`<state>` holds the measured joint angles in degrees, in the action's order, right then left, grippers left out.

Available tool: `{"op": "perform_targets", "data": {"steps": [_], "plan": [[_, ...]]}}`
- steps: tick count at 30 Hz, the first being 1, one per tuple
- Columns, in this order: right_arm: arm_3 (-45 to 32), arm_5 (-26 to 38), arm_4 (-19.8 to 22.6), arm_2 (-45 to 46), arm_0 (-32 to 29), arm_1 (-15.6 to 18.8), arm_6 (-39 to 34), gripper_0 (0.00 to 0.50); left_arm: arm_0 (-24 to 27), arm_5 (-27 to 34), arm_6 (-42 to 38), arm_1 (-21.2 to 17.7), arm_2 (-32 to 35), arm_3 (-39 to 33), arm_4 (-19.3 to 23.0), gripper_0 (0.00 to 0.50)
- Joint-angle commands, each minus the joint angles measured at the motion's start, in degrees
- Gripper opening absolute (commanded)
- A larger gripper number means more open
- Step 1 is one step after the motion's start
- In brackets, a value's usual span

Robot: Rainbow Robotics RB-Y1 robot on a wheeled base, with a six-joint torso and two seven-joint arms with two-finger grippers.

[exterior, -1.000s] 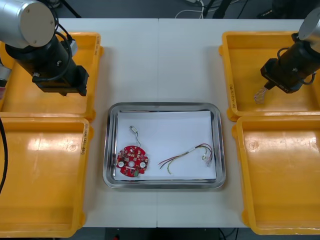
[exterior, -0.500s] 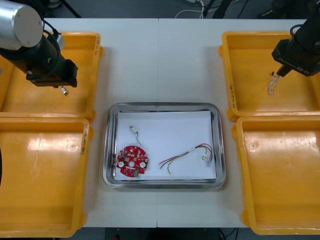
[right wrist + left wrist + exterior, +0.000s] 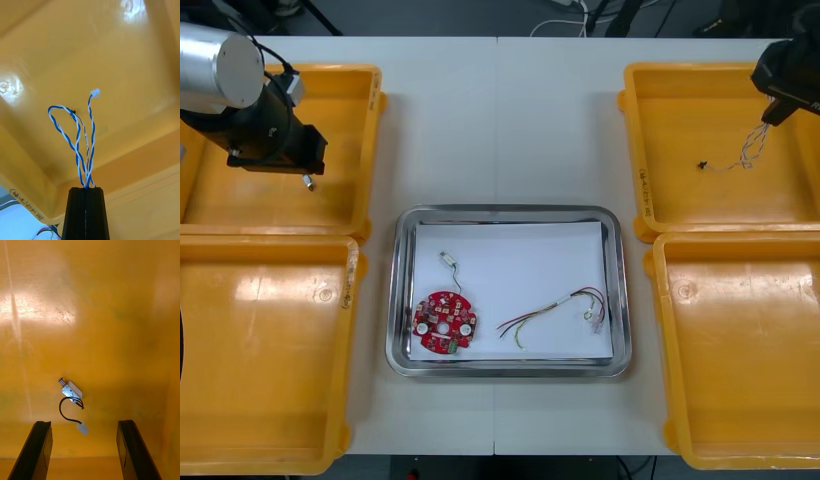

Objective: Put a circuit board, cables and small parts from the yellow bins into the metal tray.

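2 hands up: R hand [image 3: 86,191] clenched on twisted blue/white cable [image 3: 85,172] over far R yellow bin [image 3: 680,110]; L hand [image 3: 84,423] released above small metal part [image 3: 71,390] in far L yellow bin [image 3: 270,200]. Circuit board [image 3: 444,322] in metal tray [image 3: 508,212].

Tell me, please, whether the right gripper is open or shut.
Shut on the blue and white cable: the fingers of the right gripper press together, the cable hanging down from between them, over a yellow bin.

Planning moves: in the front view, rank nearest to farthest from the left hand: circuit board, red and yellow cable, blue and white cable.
1. Circuit board, tray's left
2. Red and yellow cable, tray's right
3. Blue and white cable, in right hand
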<state>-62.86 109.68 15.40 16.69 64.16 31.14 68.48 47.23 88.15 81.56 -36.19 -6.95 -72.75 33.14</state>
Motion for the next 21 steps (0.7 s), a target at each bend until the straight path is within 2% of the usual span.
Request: {"op": "perform_targets", "data": {"steps": [1,4,9,15,21], "plan": [[-6.6,0.3,0.8,0.1,-1.3,3.4,3.4,0.000,2.7,-2.8,5.0,-2.4,1.2,1.5,-0.7,0.500],[-13.3,0.3,2.4,-0.1,-4.6,3.4,4.4,0.000,2.7,-4.9,5.1,-2.5,-0.7,3.1,-1.3,0.500],[-19.4,0.3,7.0,-0.8,-8.1,3.4,5.5,0.000,2.7,-8.3,5.1,-2.4,-2.0,5.9,-1.1,0.500],[-23.6,0.3,11.8,-2.8,-8.3,3.7,6.8,0.000,2.5,-10.9,5.2,-2.4,-3.9,7.9,-0.7,0.500],[-26.5,0.3,17.5,-7.3,-8.3,6.0,7.7,0.000,2.2,-12.8,5.4,-2.4,-5.0,9.5,0.0,0.500]]}}
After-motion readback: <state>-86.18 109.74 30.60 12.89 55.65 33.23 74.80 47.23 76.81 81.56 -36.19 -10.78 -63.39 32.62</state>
